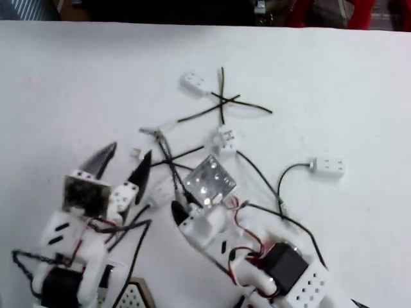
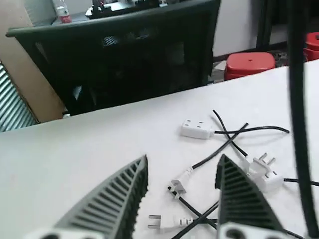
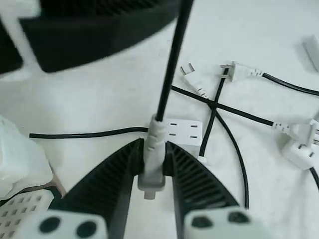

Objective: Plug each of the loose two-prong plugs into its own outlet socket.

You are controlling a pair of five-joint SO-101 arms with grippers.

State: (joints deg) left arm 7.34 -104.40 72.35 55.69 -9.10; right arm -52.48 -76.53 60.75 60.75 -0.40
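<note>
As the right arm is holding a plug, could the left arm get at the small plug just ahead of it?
Probably yes: the left gripper is open, and the small plug lies uncovered right in front of it.

Your left gripper (image 1: 128, 155) sits at the high view's lower left, fingers spread wide. Your right gripper (image 1: 180, 209) — lower centre — is clamped around a plug (image 3: 151, 167).

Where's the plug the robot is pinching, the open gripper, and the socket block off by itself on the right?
held plug (image 3: 149, 169), right wrist view, its grey body.
left gripper (image 2: 183, 158), left wrist view, midway between its fingertips.
outlet socket (image 1: 329, 167), high view, its white top face.
</note>
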